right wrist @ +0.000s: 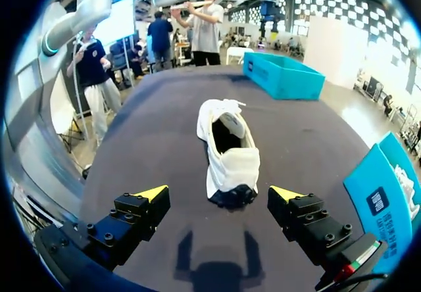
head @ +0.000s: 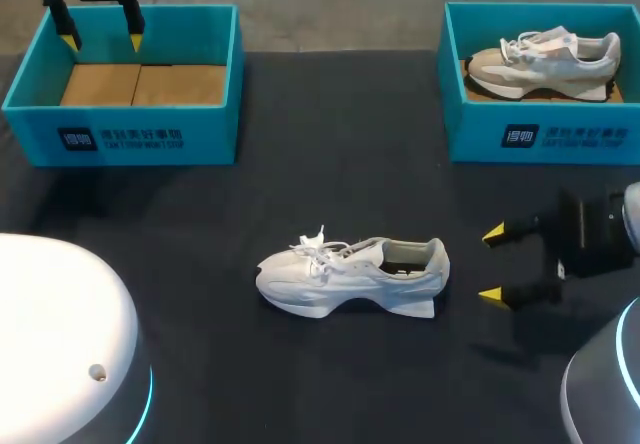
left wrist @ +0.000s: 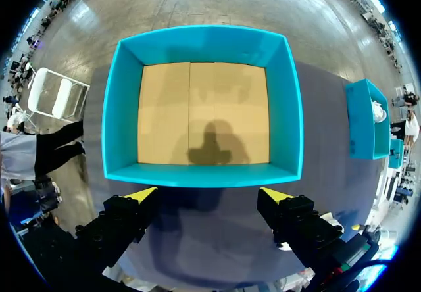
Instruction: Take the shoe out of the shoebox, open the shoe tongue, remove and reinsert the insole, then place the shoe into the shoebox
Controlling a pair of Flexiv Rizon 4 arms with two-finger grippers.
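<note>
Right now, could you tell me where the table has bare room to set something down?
Bare table lies between the left shoebox and the right shoebox, and in front of the left one, off the toe of the white shoe. It is tight at its heel, where the right gripper sits open.

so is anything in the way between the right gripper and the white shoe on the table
Nothing visible. The right gripper is open beside the heel of the white shoe, with only bare table between them.
</note>
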